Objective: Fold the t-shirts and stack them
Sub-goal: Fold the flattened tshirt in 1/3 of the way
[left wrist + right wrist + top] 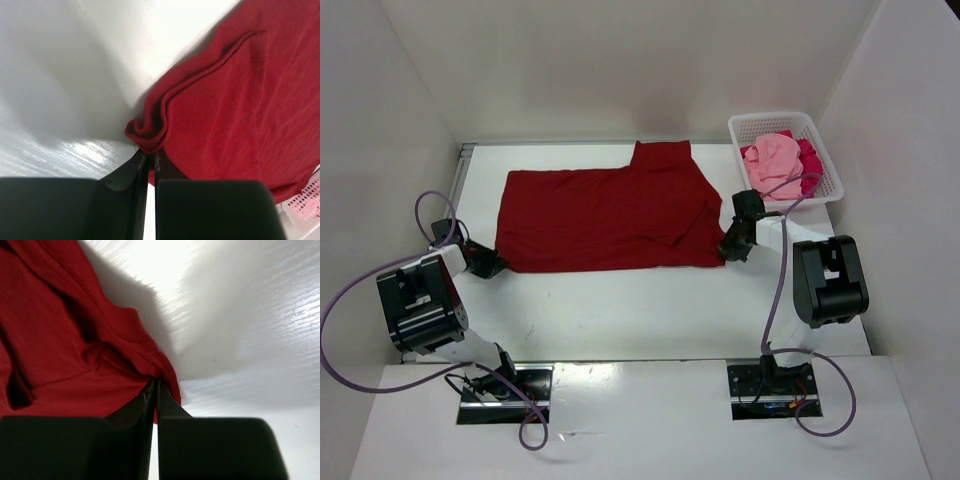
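Dark red cotton covers the far half of the white counter: the dark red t-shirt lies spread out nearly flat, running from left to right between my 2 arms, with 1 sleeve pointing toward the far wall. My left end effector sits low at the shirt's near-left corner. From the left wrist camera, the left end effector has its 2 black fingers pressed almost together, with only a thin slit between them and a bunched, rolled bit of the dark red t-shirt hem pinched at their tips. My right end effector is at the near-right corner, where the cloth is rumpled into several folds. In the right wrist view, the right end effector is likewise drawn nearly closed, nipping the edge of the dark red t-shirt where its hem curls down to the fingertips; bare counter shines beside it. Both corners rest at or just above the counter surface; I cannot tell which. At the far right stands a white lattice basket, near my right arm and apart from the spread shirt. Inside it the light pink t-shirt is heaped loosely on the left, and the crimson-magenta t-shirt is crumpled against it on the right, both unfolded. A corner of that basket also shows at the lower right of the left wrist view.
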`<state>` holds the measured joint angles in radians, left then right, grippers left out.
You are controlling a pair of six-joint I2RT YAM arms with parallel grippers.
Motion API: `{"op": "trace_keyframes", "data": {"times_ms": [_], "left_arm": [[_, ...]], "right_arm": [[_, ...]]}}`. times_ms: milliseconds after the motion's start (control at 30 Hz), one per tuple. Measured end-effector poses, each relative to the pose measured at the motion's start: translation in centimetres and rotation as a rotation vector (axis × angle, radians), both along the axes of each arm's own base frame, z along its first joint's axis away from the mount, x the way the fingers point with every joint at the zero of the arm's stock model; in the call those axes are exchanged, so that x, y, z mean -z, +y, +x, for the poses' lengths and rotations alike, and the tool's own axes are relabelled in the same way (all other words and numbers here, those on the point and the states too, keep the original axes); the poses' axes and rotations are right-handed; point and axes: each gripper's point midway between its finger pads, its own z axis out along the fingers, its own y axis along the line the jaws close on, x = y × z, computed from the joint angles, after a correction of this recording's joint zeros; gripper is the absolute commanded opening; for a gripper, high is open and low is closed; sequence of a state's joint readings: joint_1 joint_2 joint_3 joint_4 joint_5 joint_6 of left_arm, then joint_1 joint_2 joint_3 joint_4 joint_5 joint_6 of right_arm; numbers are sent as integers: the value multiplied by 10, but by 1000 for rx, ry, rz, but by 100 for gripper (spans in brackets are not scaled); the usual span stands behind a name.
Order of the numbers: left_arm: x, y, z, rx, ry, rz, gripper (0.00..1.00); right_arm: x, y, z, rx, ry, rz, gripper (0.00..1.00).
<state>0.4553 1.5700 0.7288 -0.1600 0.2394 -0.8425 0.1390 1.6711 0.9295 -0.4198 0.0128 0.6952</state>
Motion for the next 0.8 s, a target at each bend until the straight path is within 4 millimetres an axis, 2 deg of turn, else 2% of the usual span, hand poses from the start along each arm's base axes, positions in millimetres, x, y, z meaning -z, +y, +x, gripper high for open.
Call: {"op": "trace_keyframes", "data": {"times_ms": [100, 233, 267, 300, 367, 400, 433, 467, 500, 567, 700, 733, 800], "left_arm": [[0, 0, 0, 2, 2, 1, 6], [-1, -2, -8, 7, 21, 1, 6], [0, -5, -12, 12, 30, -2, 6], [0, -8, -18, 20, 40, -5, 6], [0, -15, -32, 26, 63, -15, 23], [-1, -19, -40, 26, 73, -20, 36], [-2, -22, -47, 28, 84, -24, 52], [-5, -25, -53, 27, 95, -31, 87], [-8, -27, -56, 30, 97, -33, 100], [-20, -28, -53, 41, 75, -38, 100], [-46, -25, -35, 92, 39, 12, 100], [-53, -28, -27, 123, 13, 35, 89], [-69, -48, -6, 219, -61, 76, 55]], "right_arm": [[-1, -4, -1, 29, -4, 11, 0], [-5, -22, -22, 101, 4, 23, 0], [-9, -27, -28, 121, 3, 25, 1], [-14, -30, -33, 134, -1, 28, 8], [-28, -32, -38, 158, -25, 38, 26], [-35, -32, -38, 164, -44, 43, 41], [-41, -31, -38, 172, -61, 50, 46], [-47, -31, -39, 174, -76, 52, 49], [-52, -31, -39, 174, -89, 55, 53], [-59, -31, -41, 165, -105, 53, 53], [-82, -22, -28, 86, -152, 68, 21], [-86, -14, -22, 54, -163, 73, 9], [-89, 16, -10, -46, -180, 107, 3]]}}
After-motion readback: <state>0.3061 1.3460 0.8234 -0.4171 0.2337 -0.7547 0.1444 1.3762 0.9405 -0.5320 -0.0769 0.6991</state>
